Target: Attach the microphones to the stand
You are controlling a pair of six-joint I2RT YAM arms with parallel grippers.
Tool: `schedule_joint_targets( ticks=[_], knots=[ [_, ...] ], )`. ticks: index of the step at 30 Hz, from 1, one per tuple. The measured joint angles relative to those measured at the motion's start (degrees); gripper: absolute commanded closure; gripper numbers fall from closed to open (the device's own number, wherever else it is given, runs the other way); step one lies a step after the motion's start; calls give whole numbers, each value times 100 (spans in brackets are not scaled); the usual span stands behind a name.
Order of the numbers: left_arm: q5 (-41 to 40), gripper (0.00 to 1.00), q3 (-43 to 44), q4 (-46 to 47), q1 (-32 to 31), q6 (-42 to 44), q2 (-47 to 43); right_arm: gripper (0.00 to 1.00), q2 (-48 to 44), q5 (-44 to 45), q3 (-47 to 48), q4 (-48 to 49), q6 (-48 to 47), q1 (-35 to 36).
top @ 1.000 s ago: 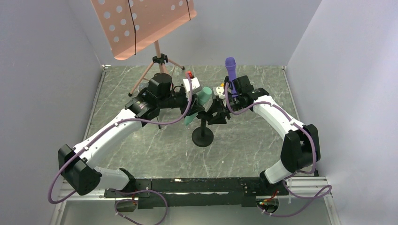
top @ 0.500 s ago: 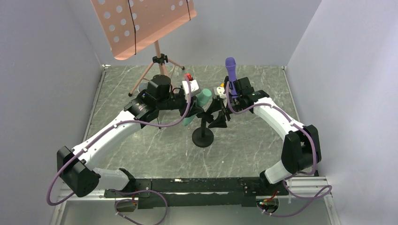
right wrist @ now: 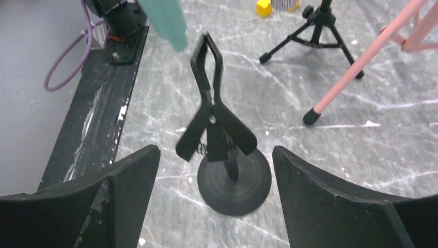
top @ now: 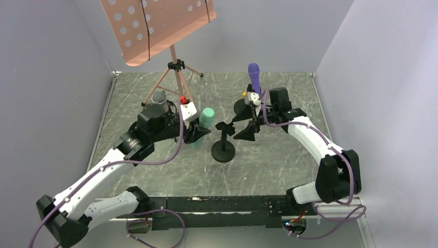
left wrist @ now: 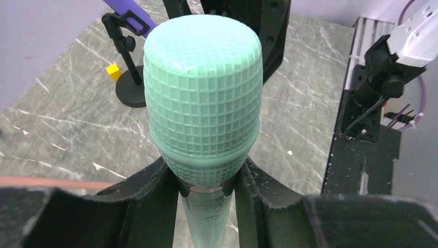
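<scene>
Surface: grey-green marbled tabletop boxed by pale walls, pink music stand at the back left.
Left gripper: fingers clamped on the neck of the mint-green microphone, held off the table, head up, left of the stand.
Stand: black round base with a spring clip on top; the mint-green microphone's tail end is near the clip's upper tips.
Right gripper: fingers spread wide, gripping nothing, the stand framed between them.
Purple microphone: upright behind the right gripper, in the clip of a second small stand.
Mesh-headed microphone: behind the left arm, body hidden.
</scene>
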Motion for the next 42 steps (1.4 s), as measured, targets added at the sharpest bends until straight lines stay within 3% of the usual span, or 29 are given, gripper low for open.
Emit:
schedule_joint_targets(
  ticks=[9,14,22,29,42],
  knots=[
    [-238,100,-1178,79,0,-804,-1587,21,-332,382,470,490,890,511],
    [-271,100,-1333,66,0,-1056,-2031,36,-4,850,1252,85,798,911],
    [-332,100,-1665,28,0,-1257,-2463,52,256,1486,1534,-745,407,1351],
    [-398,100,-1790,-101,2,-1364,-2695,75,284,1851,1609,-1189,160,1456],
    [-396,100,-1792,-166,0,-1366,-2717,89,761,2295,2487,-2354,-472,1646]
  ],
)
